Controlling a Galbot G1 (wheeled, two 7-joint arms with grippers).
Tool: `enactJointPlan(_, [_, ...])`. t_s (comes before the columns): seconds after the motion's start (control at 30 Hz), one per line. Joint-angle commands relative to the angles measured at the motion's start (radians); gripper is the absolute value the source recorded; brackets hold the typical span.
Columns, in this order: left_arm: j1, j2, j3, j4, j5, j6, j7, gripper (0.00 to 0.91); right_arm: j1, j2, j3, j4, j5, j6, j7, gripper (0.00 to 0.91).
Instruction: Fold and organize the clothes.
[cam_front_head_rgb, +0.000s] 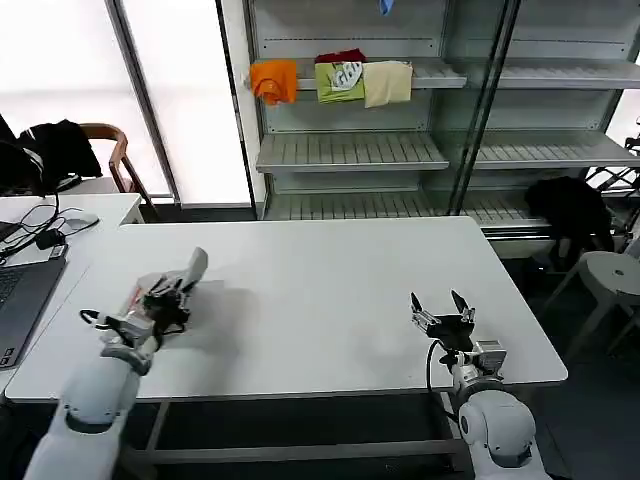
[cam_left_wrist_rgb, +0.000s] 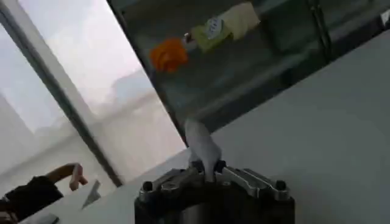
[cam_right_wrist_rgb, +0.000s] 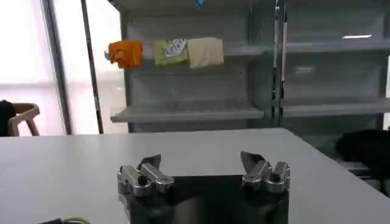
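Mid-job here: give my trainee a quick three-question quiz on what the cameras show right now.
1. True or false: the left gripper is shut on a piece of light grey cloth.
2. The right gripper is: A) open over bare table, B) shut on a shirt, C) reaching into the shelf.
3. Fill in: the orange, green and cream folded garments lie on the ____ behind the table.

Key: 1 true; 2 A; 3 shelf.
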Motion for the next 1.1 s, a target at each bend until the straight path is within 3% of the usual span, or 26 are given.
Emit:
enactJointPlan(0.03, [-0.129, -0.158, 0.314, 0.061, -0.177, 0.074, -0.209, 0.111, -0.017, -0.006, 0.015, 0.031, 0.003, -0.016, 0.001, 0.907])
enactJointPlan(0.13, [-0.174, -0.198, 0.369, 0.137, -0.191, 0.054, -0.251, 0.131, -0.009, -0.001, 0.005, 0.047, -0.007, -0.031, 0.006, 0.907])
enactJointPlan(0.2, [-0.199, -0.225, 0.398, 0.167, -0.164, 0.021, -0.262, 0.413, -0.003, 0.004, -0.002, 0.049, -0.016, -0.04, 0.01, 0.907])
enactJointPlan(0.23, [-0.213, -0.241, 0.41, 0.201, -0.15, 0.01, -0.267, 0.504, -0.001, 0.005, -0.004, 0.048, -0.018, -0.042, 0.012, 0.907])
enactJointPlan(0.27, [-0.223, -0.251, 0.421, 0.201, -0.149, 0.007, -0.271, 0.816, 0.001, 0.006, -0.008, 0.047, -0.02, -0.045, 0.013, 0.907])
enactJointPlan(0.3, [-0.237, -0.267, 0.435, 0.23, -0.154, 0.004, -0.291, 0.907, 0.007, 0.009, -0.019, 0.044, -0.027, -0.051, 0.017, 0.907])
enactJointPlan(0.47, [-0.264, -0.294, 0.476, 0.239, -0.152, -0.012, -0.343, 0.907, 0.026, 0.016, -0.053, 0.032, -0.032, -0.074, 0.019, 0.907])
enactJointPlan(0.67, [-0.261, -0.237, 0.461, 0.113, -0.229, 0.008, -0.349, 0.907, 0.081, 0.06, -0.119, -0.014, 0.037, -0.134, -0.001, 0.907])
enactJointPlan(0.87, [-0.262, -0.152, 0.345, 0.003, -0.335, 0.045, -0.311, 0.907, 0.194, 0.172, -0.204, -0.137, 0.191, -0.187, 0.038, 0.907])
enactJointPlan(0.97, [-0.232, -0.113, 0.25, 0.002, -0.341, 0.044, -0.279, 0.907, 0.248, 0.208, -0.242, -0.205, 0.324, -0.198, 0.018, 0.907])
enactJointPlan(1.1, [-0.156, -0.069, 0.118, 0.029, -0.339, 0.023, -0.215, 0.907, 0.312, 0.233, -0.3, -0.299, 0.415, -0.202, 0.0, 0.907])
